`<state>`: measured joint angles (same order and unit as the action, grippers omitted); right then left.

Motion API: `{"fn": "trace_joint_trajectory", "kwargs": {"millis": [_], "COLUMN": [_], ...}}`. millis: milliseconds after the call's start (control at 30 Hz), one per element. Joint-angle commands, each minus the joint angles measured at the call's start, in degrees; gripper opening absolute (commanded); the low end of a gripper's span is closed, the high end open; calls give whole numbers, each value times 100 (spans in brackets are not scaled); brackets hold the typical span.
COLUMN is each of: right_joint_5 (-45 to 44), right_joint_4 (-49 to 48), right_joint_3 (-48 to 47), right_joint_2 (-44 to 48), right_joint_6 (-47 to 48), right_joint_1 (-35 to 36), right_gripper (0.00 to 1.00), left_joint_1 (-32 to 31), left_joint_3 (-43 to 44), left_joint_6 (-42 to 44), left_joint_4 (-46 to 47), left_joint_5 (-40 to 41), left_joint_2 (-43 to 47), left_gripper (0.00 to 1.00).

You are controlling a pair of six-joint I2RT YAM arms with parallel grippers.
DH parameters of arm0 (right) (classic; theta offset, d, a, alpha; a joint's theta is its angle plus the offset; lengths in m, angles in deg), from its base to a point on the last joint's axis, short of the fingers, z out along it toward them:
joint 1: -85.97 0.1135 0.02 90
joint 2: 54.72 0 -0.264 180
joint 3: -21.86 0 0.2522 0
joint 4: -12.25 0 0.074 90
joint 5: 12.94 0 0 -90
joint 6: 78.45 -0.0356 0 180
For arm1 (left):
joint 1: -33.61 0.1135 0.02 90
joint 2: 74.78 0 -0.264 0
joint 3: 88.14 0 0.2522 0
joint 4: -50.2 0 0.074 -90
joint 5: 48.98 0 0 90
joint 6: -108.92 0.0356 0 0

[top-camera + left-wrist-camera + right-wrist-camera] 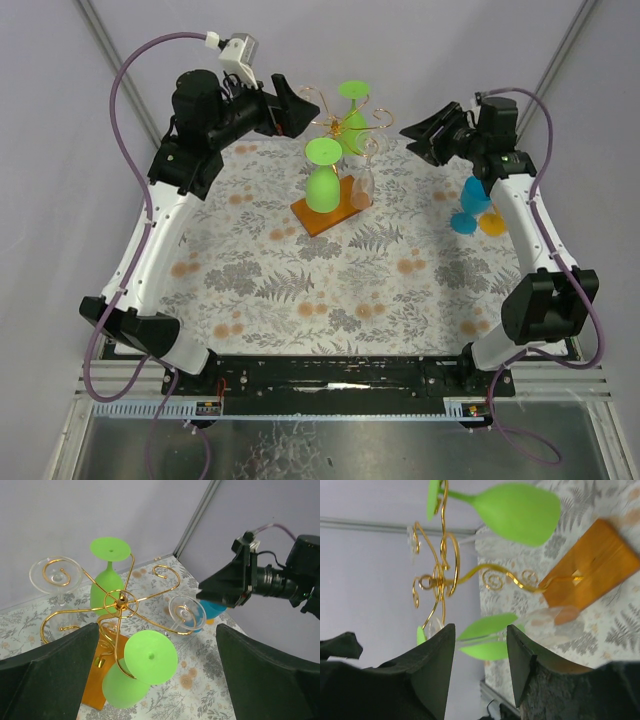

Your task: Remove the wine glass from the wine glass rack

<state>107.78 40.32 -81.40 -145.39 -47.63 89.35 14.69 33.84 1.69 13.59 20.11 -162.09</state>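
The wine glass rack (340, 125) is a gold wire stand on an orange base (322, 218) at the back middle of the table. Upside down on it hang a green wine glass (321, 180), a second green one (352, 112) and a clear one (362, 188). My left gripper (305, 106) hovers wide open just left of the rack's top, looking down on the near green glass's foot (150, 656). Right of the rack, my right gripper (412, 138) is open; a clear glass's stem (485, 639) shows beyond its fingers (435, 665), untouched.
A blue glass (470, 203) and an orange one (493, 222) stand on the floral cloth beside the right arm. Another clear glass's foot (56, 574) hangs on the rack's far arm. Grey walls close in the back.
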Motion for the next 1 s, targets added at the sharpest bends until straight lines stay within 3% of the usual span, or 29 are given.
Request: {"fn": "trace_joint_trajectory", "kwargs": {"millis": [0, 333, 967], "right_joint_5": [617, 686, 641], "right_joint_4": [-713, -1048, -1397], "right_joint_3": [267, 881, 932], "right_joint_2": [657, 1100, 606], "right_joint_6": [-800, -1194, -1246], "right_joint_1": [227, 242, 560], "right_gripper": [53, 53, 52], "left_joint_1": [80, 85, 90], "left_joint_3": [-33, 19, -108], "left_joint_6": [-177, -275, -191], "left_joint_4": [463, 523, 492], "left_joint_5": [-136, -294, -357], "left_joint_2": [15, -100, -20], "left_gripper": [100, 100, 100]}}
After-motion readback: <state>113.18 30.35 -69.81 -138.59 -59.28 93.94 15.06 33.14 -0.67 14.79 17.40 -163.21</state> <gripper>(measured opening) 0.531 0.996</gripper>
